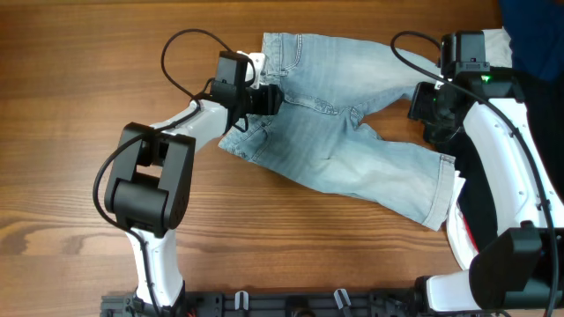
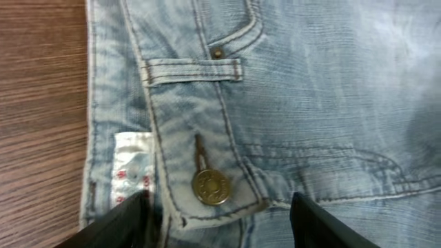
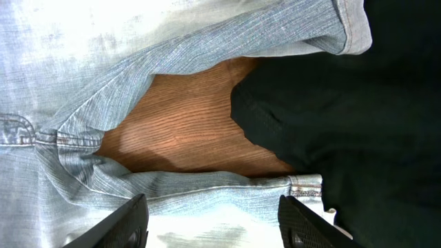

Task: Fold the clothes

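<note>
The light blue denim shorts (image 1: 352, 150) lie spread on the wooden table, waistband to the left and legs to the right. My left gripper (image 1: 269, 99) is open over the waistband. In the left wrist view its fingers (image 2: 219, 231) straddle the fly flap with the brass button (image 2: 210, 187), next to a belt loop and a white label (image 2: 132, 169). My right gripper (image 1: 429, 110) is open over the upper leg near its cuff. In the right wrist view its fingers (image 3: 213, 227) sit either side of the denim leg (image 3: 207, 189), holding nothing.
A black garment (image 3: 331, 103) lies against the leg cuffs at the right and also shows in the overhead view (image 1: 478, 180). A dark blue cloth (image 1: 533, 35) is at the top right corner. Bare wood (image 3: 186, 117) shows between the two legs.
</note>
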